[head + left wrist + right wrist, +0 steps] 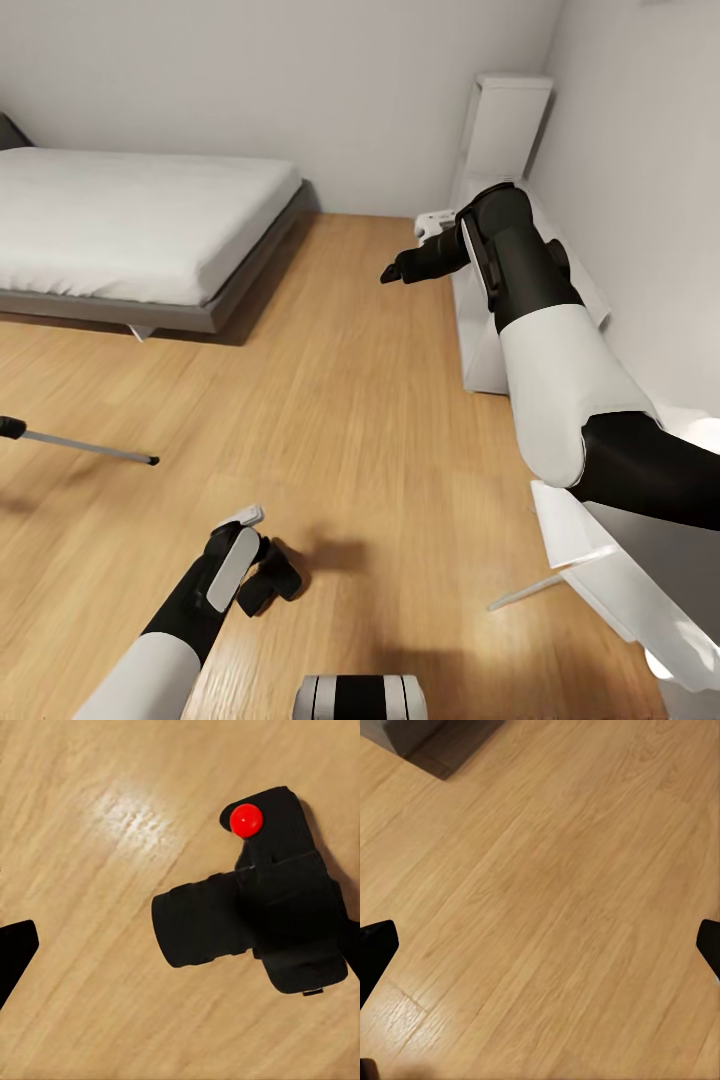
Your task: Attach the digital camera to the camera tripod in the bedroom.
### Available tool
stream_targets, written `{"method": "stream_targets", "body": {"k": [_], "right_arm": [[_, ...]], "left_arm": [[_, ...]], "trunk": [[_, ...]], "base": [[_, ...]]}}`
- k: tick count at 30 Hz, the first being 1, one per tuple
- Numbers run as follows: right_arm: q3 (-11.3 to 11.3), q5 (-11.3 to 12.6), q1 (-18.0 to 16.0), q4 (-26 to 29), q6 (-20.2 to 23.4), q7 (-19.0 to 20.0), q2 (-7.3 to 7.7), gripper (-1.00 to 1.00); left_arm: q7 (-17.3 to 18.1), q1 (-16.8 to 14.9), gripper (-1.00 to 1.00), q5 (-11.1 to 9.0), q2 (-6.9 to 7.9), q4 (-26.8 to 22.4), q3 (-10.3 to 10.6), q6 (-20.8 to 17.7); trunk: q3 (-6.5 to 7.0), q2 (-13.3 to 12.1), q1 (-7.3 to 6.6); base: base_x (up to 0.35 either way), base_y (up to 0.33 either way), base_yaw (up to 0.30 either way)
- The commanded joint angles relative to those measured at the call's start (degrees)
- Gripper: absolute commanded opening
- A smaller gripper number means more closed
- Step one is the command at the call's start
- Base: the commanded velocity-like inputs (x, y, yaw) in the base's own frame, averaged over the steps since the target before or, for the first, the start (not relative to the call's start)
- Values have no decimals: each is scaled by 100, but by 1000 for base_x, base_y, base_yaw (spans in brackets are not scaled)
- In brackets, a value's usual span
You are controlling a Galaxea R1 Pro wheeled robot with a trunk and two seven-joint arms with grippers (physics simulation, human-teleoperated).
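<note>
Room: bedroom with plain white walls and a light wood plank floor (380,400).
Bed: grey-framed bed with a white mattress (130,230), standing at the left of the head view against the far wall.
Shelf: white shelf unit (500,130) in the far right corner, along the right wall.
Tripod: one silver metal leg with black ends (80,443) lies low over the floor at the left edge of the head view; the rest of the camera tripod is cut off by the frame.
Camera: small black compact digital camera with a round red button on top (255,915) rests on the wood floor, lens barrel pointing sideways; in the head view it is the dark shape (270,580) just beside the left arm's tip, near the robot's base.
Left hand: black left hand (262,578) is lowered to the floor at the camera; in the left wrist view one black fingertip (15,952) shows at the frame edge, apart from the camera body. The fingers are spread, not closed on the camera.
Right hand: black right hand (395,272) is held out high over the floor, in front of the shelf; in the right wrist view its two fingertips (375,952) sit at opposite frame edges, spread wide, with only bare floor between them.
</note>
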State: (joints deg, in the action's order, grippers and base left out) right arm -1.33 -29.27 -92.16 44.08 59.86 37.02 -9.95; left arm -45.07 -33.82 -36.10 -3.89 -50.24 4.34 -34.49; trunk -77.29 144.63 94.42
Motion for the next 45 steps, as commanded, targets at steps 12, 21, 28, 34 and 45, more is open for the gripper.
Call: {"method": "stream_targets", "body": {"k": [12,21,28,34,45], "right_arm": [[-8,-53,-4,2,14,51,-4,100],[-11,-52,-4,-18,14,45,-4,100],[-10,-50,-4,-7,14,44,-4,100],[-13,-52,-4,-5,14,44,-4,100],[-16,-46,-3,-5,14,49,-4,100]], "left_arm": [[-70,-2,100,-59,9,-18,14,14],[-72,-3,100,-75,1,-14,14,28],[-72,-2,100,-67,0,-18,14,30],[-79,-2,100,-56,-5,-56,10,37],[-81,-4,100,-85,-6,-65,-3,30]], "trunk": [[-271,18,29],[-470,30,52],[-581,37,65],[-581,37,65],[-581,37,65]], "base": [[0,0,0],[0,0,0],[0,0,0],[0,0,0],[0,0,0]]}}
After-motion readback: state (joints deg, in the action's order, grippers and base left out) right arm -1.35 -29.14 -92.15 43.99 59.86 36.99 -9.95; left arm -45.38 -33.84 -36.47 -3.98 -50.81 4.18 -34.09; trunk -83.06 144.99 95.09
